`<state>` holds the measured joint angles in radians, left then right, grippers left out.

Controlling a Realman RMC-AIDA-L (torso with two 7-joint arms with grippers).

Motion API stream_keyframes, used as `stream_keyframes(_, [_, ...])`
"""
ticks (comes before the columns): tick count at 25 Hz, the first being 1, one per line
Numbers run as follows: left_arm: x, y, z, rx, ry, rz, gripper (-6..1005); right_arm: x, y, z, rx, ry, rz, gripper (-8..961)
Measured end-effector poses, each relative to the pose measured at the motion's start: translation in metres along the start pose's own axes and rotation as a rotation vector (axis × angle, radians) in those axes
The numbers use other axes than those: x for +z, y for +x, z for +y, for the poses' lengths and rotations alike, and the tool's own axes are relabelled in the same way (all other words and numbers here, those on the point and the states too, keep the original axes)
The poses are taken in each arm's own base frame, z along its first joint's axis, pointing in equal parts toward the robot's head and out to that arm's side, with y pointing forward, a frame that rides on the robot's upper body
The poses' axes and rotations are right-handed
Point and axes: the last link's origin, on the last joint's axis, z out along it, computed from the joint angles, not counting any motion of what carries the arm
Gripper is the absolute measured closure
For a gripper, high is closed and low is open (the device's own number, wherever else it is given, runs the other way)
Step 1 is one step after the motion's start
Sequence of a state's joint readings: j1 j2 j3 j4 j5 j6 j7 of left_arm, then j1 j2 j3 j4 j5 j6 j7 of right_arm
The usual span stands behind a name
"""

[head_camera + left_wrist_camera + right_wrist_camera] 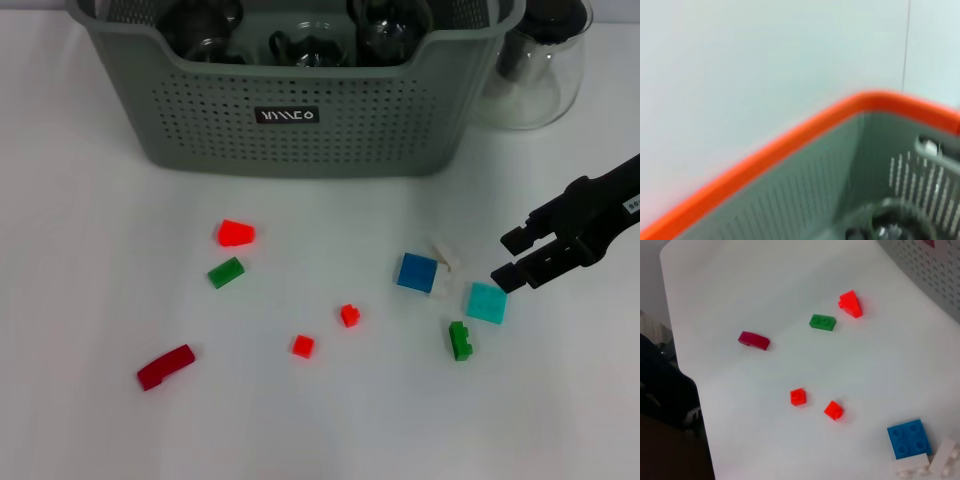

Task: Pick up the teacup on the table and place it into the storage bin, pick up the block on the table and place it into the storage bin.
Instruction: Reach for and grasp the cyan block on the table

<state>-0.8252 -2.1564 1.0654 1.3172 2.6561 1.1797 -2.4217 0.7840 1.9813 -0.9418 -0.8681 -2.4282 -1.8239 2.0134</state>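
Your right gripper, right of frame: fingers parted, holding nothing, tips just above the teal block. Storage bin: top centre. Left gripper: out of view.

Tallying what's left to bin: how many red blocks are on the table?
4: a sloped one before the storage bin, two small ones mid-table, a dark curved one nearest the robot's left. None seem hidden.

You're working over a white table, evenly lit, soft shadows. Left wrist view gives you a pale plain tabletop with a thin seam. Beyond the table's edge, right wrist view: dark floor, detail unclear.
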Motion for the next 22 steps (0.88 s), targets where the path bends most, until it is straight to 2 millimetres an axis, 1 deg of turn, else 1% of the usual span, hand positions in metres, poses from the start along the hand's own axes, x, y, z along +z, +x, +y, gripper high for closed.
stream_keyframes(2, [-0.022, 0.0, -0.002, -0.039, -0.024, 0.065, 359, -0.001, -0.001, 0.0, -0.009, 0.002, 0.0, 269])
stream_keyframes(6, [-0.066, -0.016, -0.001, -0.111, -0.165, 0.212, 296, -0.003, -0.001, -0.001, -0.025, 0.009, -0.002, 268])
stream_keyframes(7, [-0.079, -0.024, 0.002, -0.12, -0.227, 0.248, 280, -0.004, 0.0, -0.002, -0.028, 0.011, -0.003, 268])
stream_keyframes(9, [-0.096, -0.039, 0.009, -0.129, -0.327, 0.298, 248, -0.006, 0.0, -0.003, -0.029, 0.019, -0.004, 268])
stream_keyframes(11, [-0.109, -0.056, 0.02, -0.129, -0.441, 0.34, 224, -0.007, 0.001, -0.005, -0.03, 0.027, -0.004, 268])
stream_keyframes(12, [-0.112, -0.062, 0.024, -0.128, -0.478, 0.357, 212, -0.008, 0.002, -0.005, -0.031, 0.03, -0.003, 267])
stream_keyframes(14, [-0.116, -0.084, 0.035, -0.133, -0.59, 0.395, 188, -0.01, 0.002, -0.006, -0.034, 0.035, 0.0, 267])
stream_keyframes(15, [-0.117, -0.09, 0.039, -0.127, -0.626, 0.413, 176, -0.01, 0.002, -0.006, -0.036, 0.037, 0.005, 267])
stream_keyframes(16, [-0.115, -0.101, 0.043, -0.116, -0.67, 0.436, 164, -0.011, 0.001, -0.006, -0.039, 0.044, 0.013, 267])
stream_keyframes(17, [-0.114, -0.108, 0.046, -0.107, -0.696, 0.458, 152, -0.012, 0.0, -0.006, -0.043, 0.052, 0.024, 264])
stream_keyframes(18, [-0.111, -0.122, 0.049, -0.095, -0.726, 0.487, 140, -0.013, 0.0, -0.006, -0.048, 0.065, 0.044, 261])
stream_keyframes(20, [-0.105, -0.14, 0.052, -0.07, -0.737, 0.526, 116, -0.013, -0.003, -0.006, -0.055, 0.091, 0.075, 255])
stream_keyframes(22, [-0.095, -0.16, 0.056, -0.031, -0.729, 0.557, 112, -0.012, -0.011, -0.004, -0.069, 0.112, 0.112, 249])
